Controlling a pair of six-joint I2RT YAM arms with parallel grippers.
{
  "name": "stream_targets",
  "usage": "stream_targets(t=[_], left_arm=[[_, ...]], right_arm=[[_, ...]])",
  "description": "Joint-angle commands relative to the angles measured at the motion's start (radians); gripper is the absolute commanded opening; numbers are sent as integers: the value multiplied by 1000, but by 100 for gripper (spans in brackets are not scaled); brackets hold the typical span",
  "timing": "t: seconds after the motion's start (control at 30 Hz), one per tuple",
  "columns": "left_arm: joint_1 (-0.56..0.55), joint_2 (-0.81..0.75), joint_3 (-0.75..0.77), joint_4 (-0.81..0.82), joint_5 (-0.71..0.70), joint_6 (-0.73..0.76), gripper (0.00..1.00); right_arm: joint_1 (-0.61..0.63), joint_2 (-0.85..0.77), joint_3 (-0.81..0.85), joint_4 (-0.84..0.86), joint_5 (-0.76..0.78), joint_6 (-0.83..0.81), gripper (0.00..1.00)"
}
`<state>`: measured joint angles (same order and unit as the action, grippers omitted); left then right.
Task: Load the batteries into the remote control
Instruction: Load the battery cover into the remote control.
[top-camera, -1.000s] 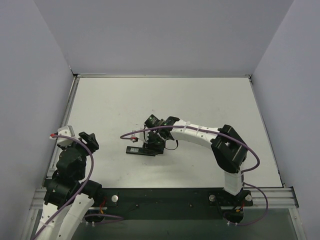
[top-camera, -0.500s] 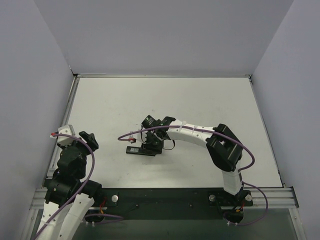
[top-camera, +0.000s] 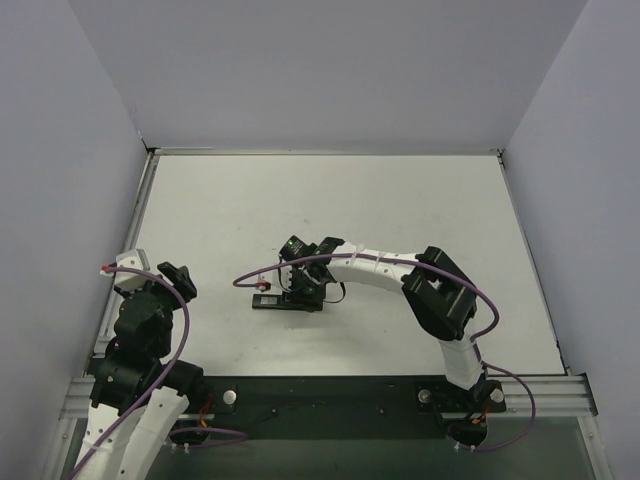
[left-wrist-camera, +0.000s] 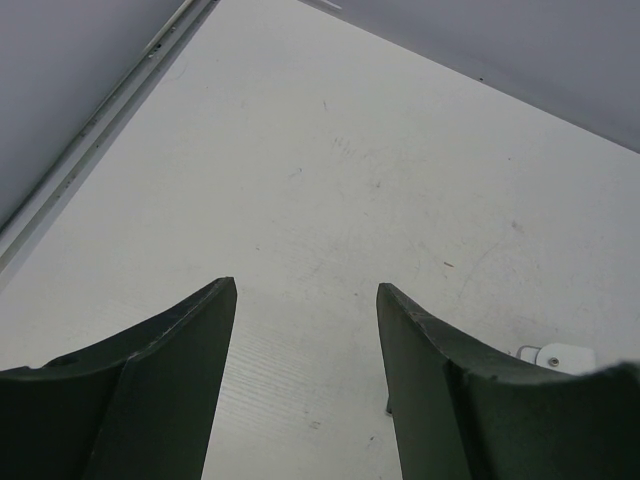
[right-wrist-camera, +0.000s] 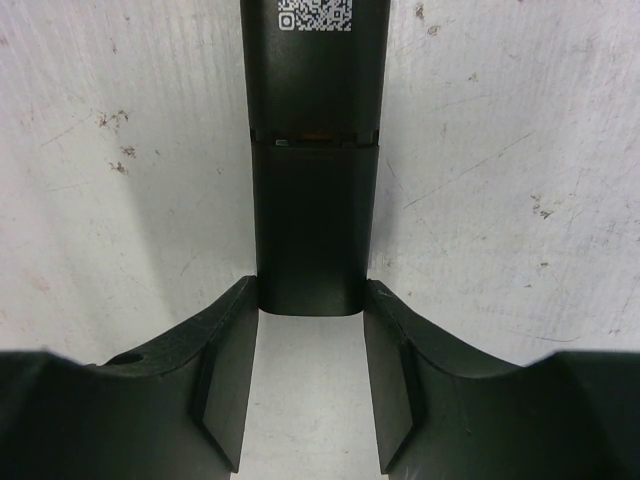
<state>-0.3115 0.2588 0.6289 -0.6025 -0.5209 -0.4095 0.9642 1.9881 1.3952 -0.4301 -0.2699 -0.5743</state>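
Ok so here's where it's at. The remote lies flat near the middle of the table, a bit toward the near edge and left of center, long side running left-right. It's face down, which makes sense since the battery bay is on the back.

The right pincer is closed on the remote's right end, 1 finger on each long side. That end is the cover. My guess is it's squeezing there so it can slide the cover along the body without the whole thing skating off.

There's a thin seam where cover meets body, with a tiny orange glint in the gap, so I'd say the cover isn't fully home yet.

I can't see the batteries in any view. They could be under the cover, I honestly can't tell.

The left pincer is open with nothing between its fingers. It's parked by the left edge, close to the near-left corner, well apart from the remote and probably just keeping out of the way.

The only marking is a white QR code on the back. It's cut off at the top of the view, and there's no brand or text I can read.
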Motion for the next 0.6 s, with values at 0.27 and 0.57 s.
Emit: stream_targets(t=[0.27, 0.57], left_arm=[[18, 13, -1, 47, 21, 14, 68], [23, 13, -3, 47, 28, 15, 68]], right_arm=[[10, -8, 4, -10, 29, -6, 36], [10, -11, 1, -7, 24, -30, 43]])
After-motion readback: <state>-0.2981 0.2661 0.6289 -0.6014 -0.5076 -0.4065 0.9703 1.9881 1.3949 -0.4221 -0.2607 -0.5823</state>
